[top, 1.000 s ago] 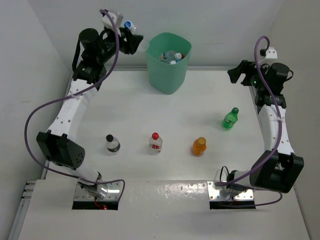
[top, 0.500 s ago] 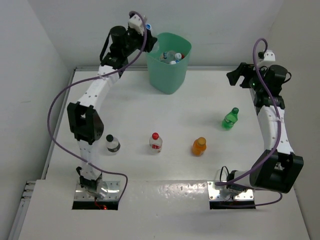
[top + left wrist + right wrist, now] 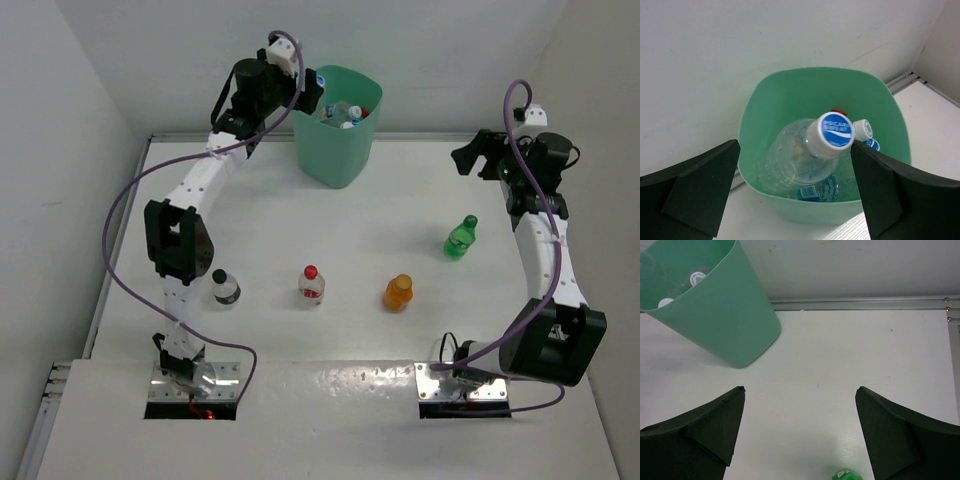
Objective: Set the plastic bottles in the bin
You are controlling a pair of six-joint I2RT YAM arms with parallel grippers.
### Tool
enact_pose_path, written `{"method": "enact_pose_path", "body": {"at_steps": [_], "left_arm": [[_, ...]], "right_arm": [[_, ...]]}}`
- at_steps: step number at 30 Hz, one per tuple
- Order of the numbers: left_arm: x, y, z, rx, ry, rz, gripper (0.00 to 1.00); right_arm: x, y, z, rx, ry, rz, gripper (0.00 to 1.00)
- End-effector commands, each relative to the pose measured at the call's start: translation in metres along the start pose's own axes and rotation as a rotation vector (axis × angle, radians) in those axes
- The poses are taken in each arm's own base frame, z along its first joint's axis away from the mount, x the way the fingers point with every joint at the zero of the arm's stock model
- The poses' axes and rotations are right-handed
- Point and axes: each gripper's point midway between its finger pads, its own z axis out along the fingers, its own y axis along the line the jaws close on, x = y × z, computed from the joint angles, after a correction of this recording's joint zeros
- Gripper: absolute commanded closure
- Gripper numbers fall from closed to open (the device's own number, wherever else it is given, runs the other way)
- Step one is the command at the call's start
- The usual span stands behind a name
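A mint-green bin (image 3: 338,130), a green bottle (image 3: 460,236), an orange bottle (image 3: 398,292), a red-capped bottle (image 3: 311,284) and a black-capped bottle (image 3: 225,288) are seen.

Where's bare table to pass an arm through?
Free: the broad band between the bin and the row of black-cap bottle, red-cap bottle, orange bottle; also the near strip before it. Crowded: that row, up to the green bottle.
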Motion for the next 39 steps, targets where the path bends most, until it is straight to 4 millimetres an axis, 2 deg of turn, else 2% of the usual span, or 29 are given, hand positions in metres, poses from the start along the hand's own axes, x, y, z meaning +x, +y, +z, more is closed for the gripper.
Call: {"method": "enact_pose_path", "body": {"at_steps": [1,2,3,4,5,6,7,8,9,10,11,12,13,14,15,17,18,19,21,23,24,29,30,31,33,34,35,37,39], "left_arm": [[-0.114,-0.007,-0.042,-0.003,-0.212,0.038,0.0],[-0.138,-0.005,-0.06,-0.013,-0.245,0.038,0.0],[-0.154,0.0,-0.072,-0.026,-0.272,0.038,0.0],[-0.159,0.003,-0.082,-0.035,-0.273,0.04,0.0],[-0.184,0.001,-0.107,-0.043,-0.312,0.042,0.0],[-0.193,0.008,-0.121,-0.07,-0.326,0.047,0.0],[-0.181,0.013,-0.127,-0.09,-0.298,0.04,0.0],[-0.181,0.023,-0.14,-0.124,-0.288,0.039,0.0],[-0.194,0.02,-0.164,-0.133,-0.305,0.045,0.0],[-0.191,0.023,-0.175,-0.153,-0.299,0.044,0.0],[-0.161,0.027,-0.176,-0.165,-0.237,0.038,0.0],[-0.154,0.033,-0.185,-0.183,-0.222,0.037,0.0],[-0.139,0.029,-0.195,-0.183,-0.196,0.029,0.0],[-0.133,0.036,-0.201,-0.207,-0.185,0.027,0.0],[-0.128,0.04,-0.206,-0.221,-0.175,0.026,0.0],[-0.11,0.043,-0.209,-0.231,-0.138,0.006,0.0],[-0.115,0.042,-0.213,-0.231,-0.149,0.009,0.0],[-0.106,0.041,-0.212,-0.23,-0.129,-0.007,0.0],[-0.106,0.042,-0.216,-0.229,-0.13,-0.005,0.0],[-0.097,0.043,-0.214,-0.229,-0.112,-0.011,0.0],[-0.101,0.042,-0.217,-0.229,-0.121,-0.008,0.0],[-0.092,0.042,-0.216,-0.229,-0.102,-0.014,0.0],[-0.086,0.042,-0.215,-0.229,-0.09,-0.018,0.0],[-0.081,0.042,-0.214,-0.229,-0.081,-0.02,0.0],[-0.075,0.048,-0.215,-0.248,-0.069,-0.015,0.0],[-0.079,0.047,-0.218,-0.248,-0.077,-0.012,0.0],[-0.079,0.048,-0.218,-0.248,-0.076,-0.003,0.0],[-0.069,0.053,-0.219,-0.266,-0.056,-0.009,0.0],[-0.063,0.053,-0.218,-0.266,-0.045,-0.013,0.0]], "right_arm": [[-0.02,0.012,-0.007,-0.047,-0.035,-0.038,0.1],[-0.013,0.01,-0.008,-0.046,-0.007,-0.056,0.1],[-0.011,0.01,-0.009,-0.048,0.003,-0.067,0.1],[-0.002,0.011,-0.013,-0.047,0.038,-0.06,0.1],[0.001,0.008,-0.016,-0.042,0.051,-0.105,0.1],[0.002,0.006,-0.021,-0.033,0.057,-0.116,0.1],[0.009,0.003,-0.025,-0.021,0.074,-0.122,0.1],[0.023,-0.003,-0.031,-0.005,0.12,-0.129,0.1],[0.03,-0.009,-0.039,0.017,0.132,-0.121,0.1],[0.04,-0.012,-0.046,0.027,0.167,-0.106,0.1],[0.036,-0.011,-0.055,0.03,0.154,-0.127,0.1],[0.047,-0.012,-0.059,0.028,0.177,-0.144,0.1],[0.062,-0.012,-0.063,0.023,0.214,-0.149,0.1],[0.058,-0.01,-0.069,0.031,0.195,-0.171,0.1],[0.069,-0.01,-0.071,0.029,0.214,-0.167,0.1],[0.075,-0.014,-0.073,0.047,0.215,-0.182,0.1],[0.081,-0.016,-0.073,0.06,0.227,-0.177,0.1],[0.085,-0.02,-0.072,0.075,0.236,-0.173,0.1],[0.097,-0.026,-0.071,0.098,0.264,-0.155,0.1],[0.107,-0.032,-0.07,0.113,0.286,-0.145,0.1],[0.119,-0.032,-0.07,0.111,0.308,-0.134,0.1],[0.137,-0.038,-0.062,0.107,0.316,-0.125,0.13],[0.146,-0.041,-0.059,0.111,0.336,-0.109,0.14],[0.146,-0.042,-0.058,0.112,0.331,-0.106,0.14],[0.156,-0.045,-0.054,0.111,0.35,-0.086,0.19],[0.159,-0.046,-0.053,0.114,0.345,-0.082,0.22],[0.158,-0.047,-0.051,0.112,0.339,-0.087,0.31],[0.163,-0.048,-0.048,0.11,0.334,-0.087,0.41],[0.161,-0.048,-0.047,0.106,0.323,-0.095,0.56]]}}
